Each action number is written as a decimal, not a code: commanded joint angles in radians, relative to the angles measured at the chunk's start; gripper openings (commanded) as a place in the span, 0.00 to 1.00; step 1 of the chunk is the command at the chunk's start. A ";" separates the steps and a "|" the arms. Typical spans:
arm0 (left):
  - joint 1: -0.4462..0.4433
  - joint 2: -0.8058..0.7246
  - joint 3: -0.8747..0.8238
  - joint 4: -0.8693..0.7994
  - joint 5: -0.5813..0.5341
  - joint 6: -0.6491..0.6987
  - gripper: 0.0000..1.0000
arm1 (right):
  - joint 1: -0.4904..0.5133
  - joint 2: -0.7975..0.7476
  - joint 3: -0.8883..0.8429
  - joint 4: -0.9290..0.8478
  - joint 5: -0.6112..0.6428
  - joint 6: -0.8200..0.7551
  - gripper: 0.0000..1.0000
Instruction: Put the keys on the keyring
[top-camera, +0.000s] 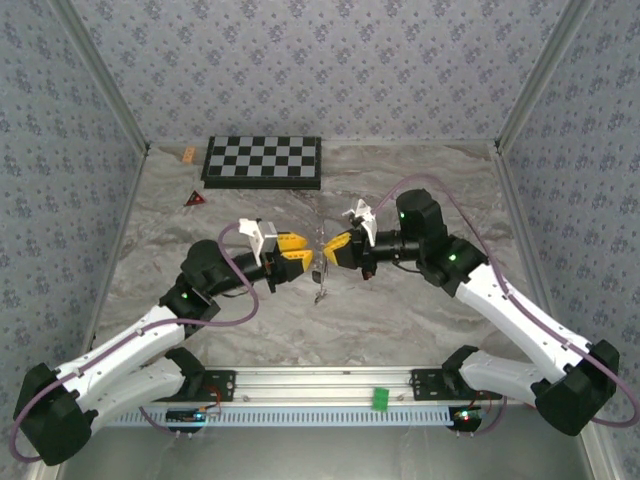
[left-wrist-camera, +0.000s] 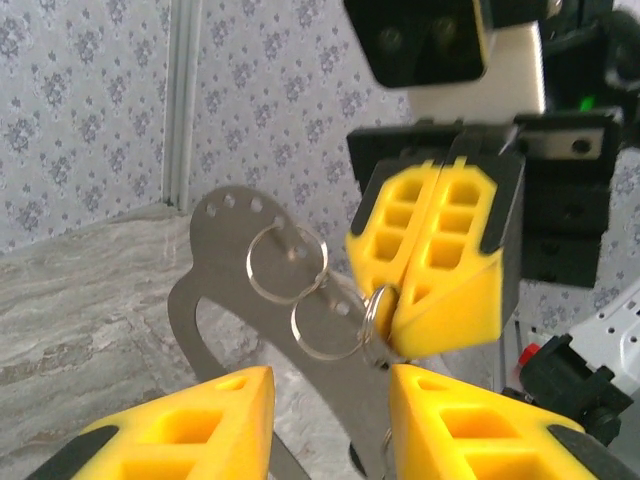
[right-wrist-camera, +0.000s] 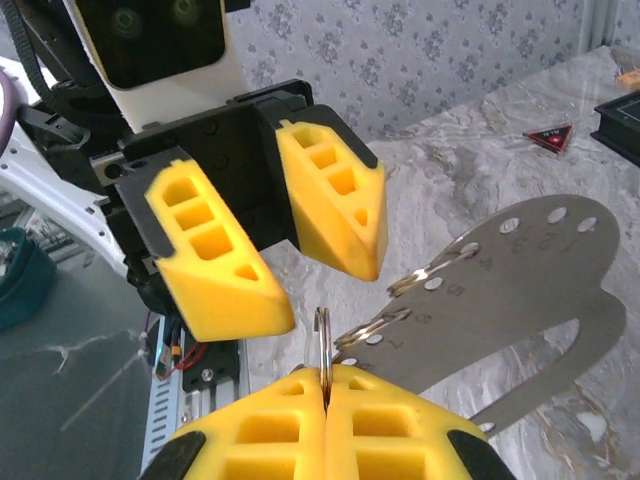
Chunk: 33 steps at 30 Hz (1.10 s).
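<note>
Keyring (right-wrist-camera: 322, 335): judged light, stiff, slippery wire, best pinched at its rim; was gripped edge-on by the closed right hand (right-wrist-camera: 323, 378). Left hand (right-wrist-camera: 322, 295) was held part open.

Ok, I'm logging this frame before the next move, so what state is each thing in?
left hand: part open.
right hand: shut on the keyring.
keyring: held edge-on, lifted off the table.
metal plate: lifted beside the keyring, two other rings threaded through its holes.
red triangle: flat on the table.
chessboard: flat at the table's far edge.
</note>
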 joint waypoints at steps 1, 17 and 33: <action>0.001 0.003 0.048 -0.037 0.004 0.045 0.36 | -0.005 0.032 0.107 -0.239 0.043 -0.111 0.00; 0.002 0.044 0.068 -0.107 0.029 0.105 0.35 | 0.061 0.341 0.531 -0.828 0.269 -0.422 0.00; 0.002 0.109 0.098 -0.159 0.073 0.131 0.35 | 0.132 0.484 0.734 -1.022 0.373 -0.513 0.00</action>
